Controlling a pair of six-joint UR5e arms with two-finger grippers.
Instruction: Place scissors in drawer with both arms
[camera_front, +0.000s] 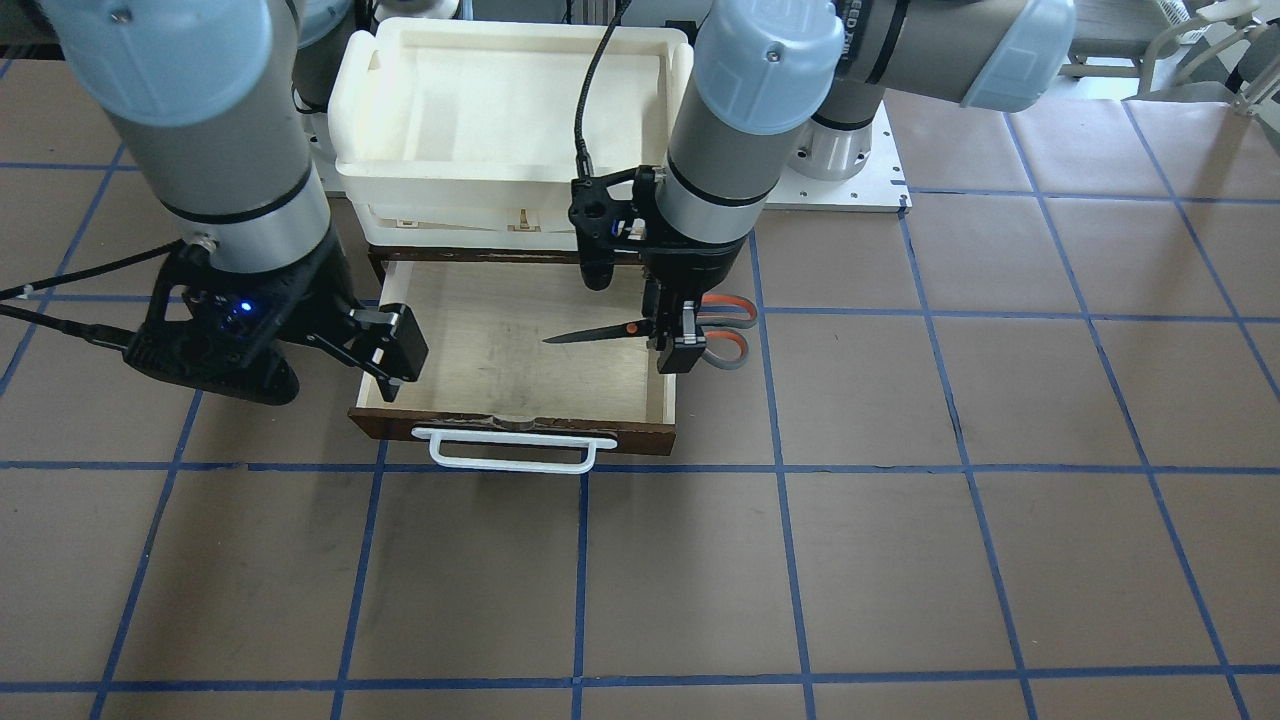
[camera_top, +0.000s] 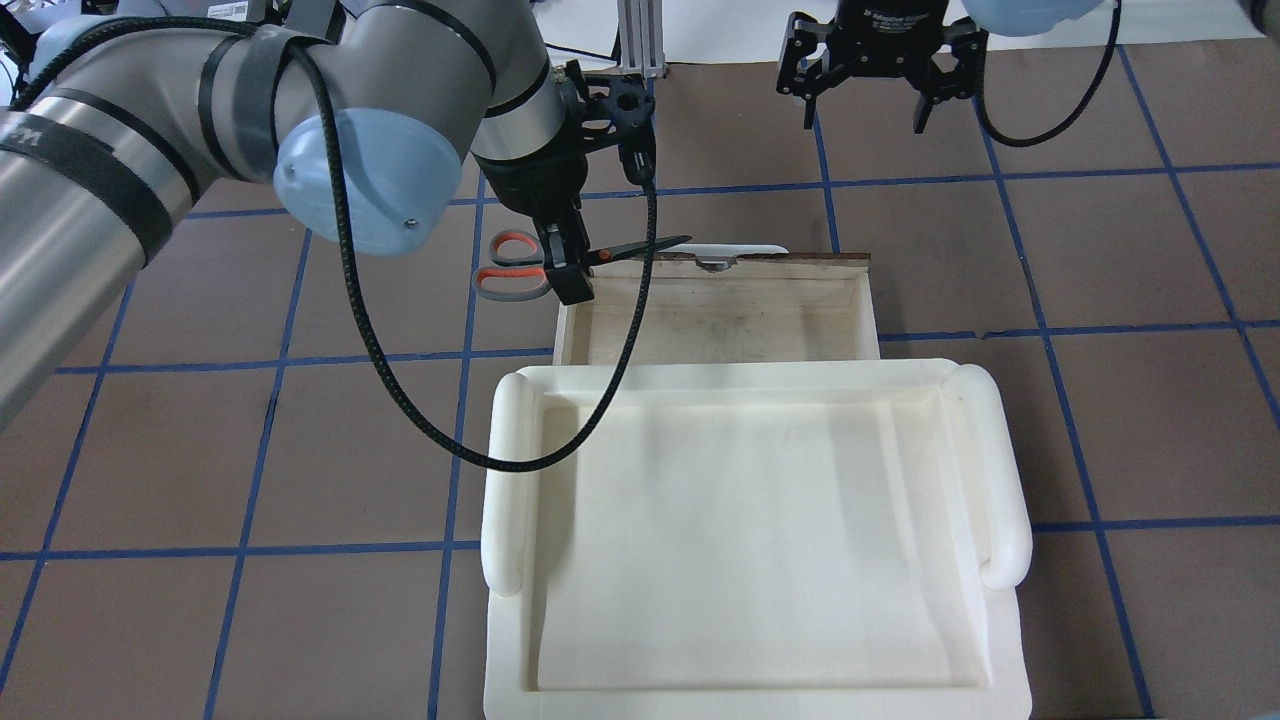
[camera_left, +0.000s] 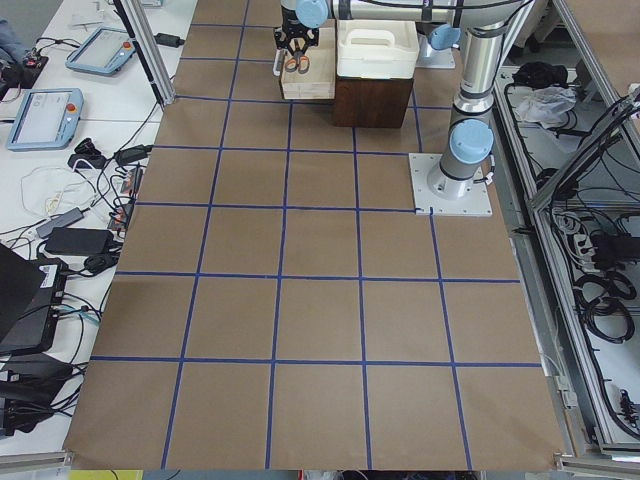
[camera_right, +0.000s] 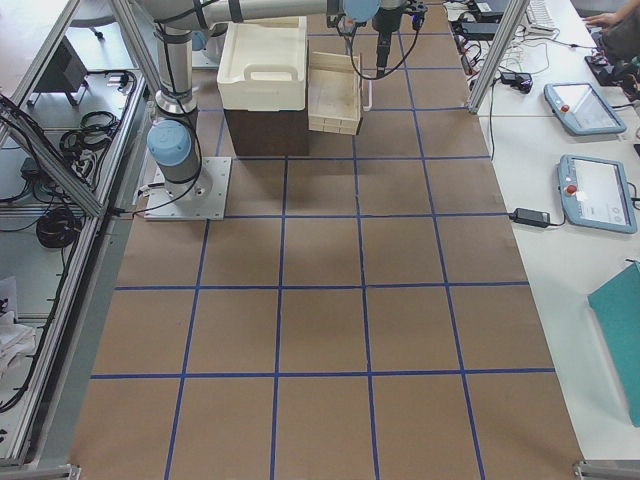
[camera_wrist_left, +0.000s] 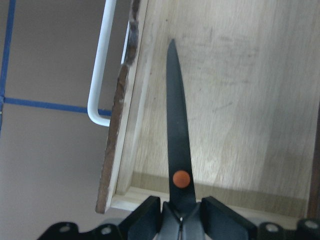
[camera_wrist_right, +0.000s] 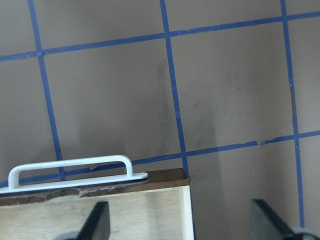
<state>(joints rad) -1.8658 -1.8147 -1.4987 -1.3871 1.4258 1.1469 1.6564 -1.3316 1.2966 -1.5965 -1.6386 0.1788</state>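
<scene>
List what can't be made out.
Left wrist view: handle loops of the scissors, hidden behind the left gripper.
Overhead view: rear of the drawer, covered by the cream tray.
Right wrist view: most of the drawer, cut off by the bottom edge.
Side views: scissors too small.

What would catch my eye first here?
Probably the left gripper shut on small scissors, held level with their dark blades pointing over the open wooden drawer. Next, the big cream-white tray on top, just behind the drawer, and the right gripper hovering open by the drawer's opposite front corner.
</scene>
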